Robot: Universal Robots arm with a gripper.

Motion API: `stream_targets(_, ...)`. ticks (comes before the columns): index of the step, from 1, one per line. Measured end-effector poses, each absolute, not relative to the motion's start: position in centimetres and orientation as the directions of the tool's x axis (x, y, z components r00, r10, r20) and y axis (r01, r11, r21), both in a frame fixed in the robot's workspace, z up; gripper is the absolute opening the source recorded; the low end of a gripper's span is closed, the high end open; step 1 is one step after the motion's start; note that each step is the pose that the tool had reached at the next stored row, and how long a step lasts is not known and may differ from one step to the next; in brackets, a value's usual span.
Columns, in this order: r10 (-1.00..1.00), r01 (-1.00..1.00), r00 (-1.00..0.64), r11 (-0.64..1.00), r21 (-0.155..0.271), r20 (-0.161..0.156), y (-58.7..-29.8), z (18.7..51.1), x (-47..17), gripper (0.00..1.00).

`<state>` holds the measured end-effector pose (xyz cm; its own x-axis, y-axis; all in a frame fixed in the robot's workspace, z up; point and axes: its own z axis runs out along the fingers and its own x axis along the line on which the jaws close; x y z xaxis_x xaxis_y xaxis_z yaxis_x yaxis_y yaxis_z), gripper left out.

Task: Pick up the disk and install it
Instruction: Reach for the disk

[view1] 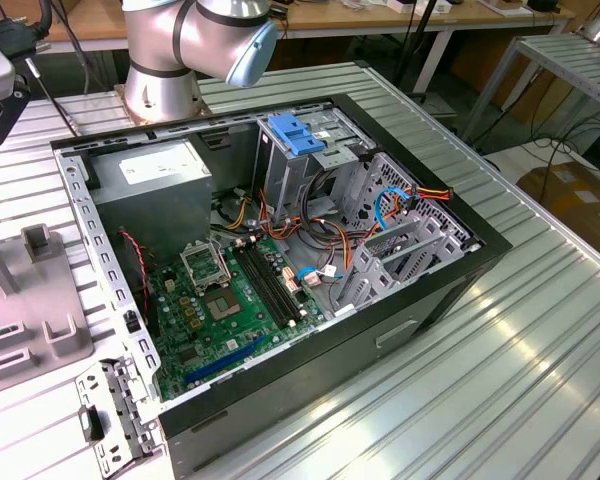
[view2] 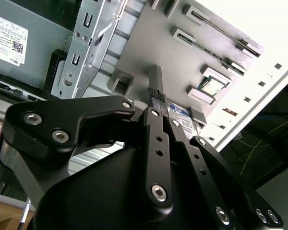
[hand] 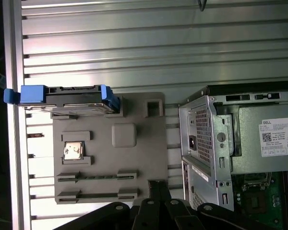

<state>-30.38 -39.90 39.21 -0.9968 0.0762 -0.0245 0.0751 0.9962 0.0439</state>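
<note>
Disk (hand: 62, 98) stands on its long edge in a slot at one end of the grey tray (hand: 144, 153). Its blue side rails show at both ends, and it sits just beside a small square socket.

The tray lies on the ribbed metal table (hand: 158, 48) next to the open computer case (view1: 280, 380), at the exterior view's left. The tool (hand: 157, 189) hangs over the opposite end of the tray, well apart from the disk. A chip (hand: 73, 151) and slots holding thin memory sticks lie between them. In the second wrist view the tool's (view2: 156, 93) fingers appear drawn together, with nothing between them.

Assessment: the pick-up step is in hand and the disk is not yet grasped. Nothing has been installed. The drive cage carrying the blue clip (view1: 295, 135), upper middle of the exterior view, holds no disk.

Requirement for the next move, as judged: the fingers must be opened, the tool carried across the tray, and the tool squared to the disk's thin body clear of the socket.
</note>
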Motion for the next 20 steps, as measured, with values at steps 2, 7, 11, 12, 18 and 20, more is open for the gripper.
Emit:
stream_targets(2,0.076,0.075,-0.997,0.996,0.044,-0.024,-39.9,39.21,-30.42,0.11)
stream_targets(7,0.076,0.075,-0.997,0.996,0.044,-0.025,-39.9,39.21,-30.5,0.11)
stream_targets(11,0.076,0.075,-0.997,0.996,0.044,-0.024,-39.9,39.21,-30.6,0.11)
stream_targets(12,0.076,0.075,-0.997,0.996,0.044,-0.025,-39.89,39.21,-30.65,0.11)
stream_targets(18,0.076,0.075,-0.997,0.996,0.044,-0.024,-39.9,39.21,-30.83,0.11)
stream_targets(20,0.076,0.075,-0.997,0.996,0.044,-0.024,-39.89,39.21,-30.89,0.11)
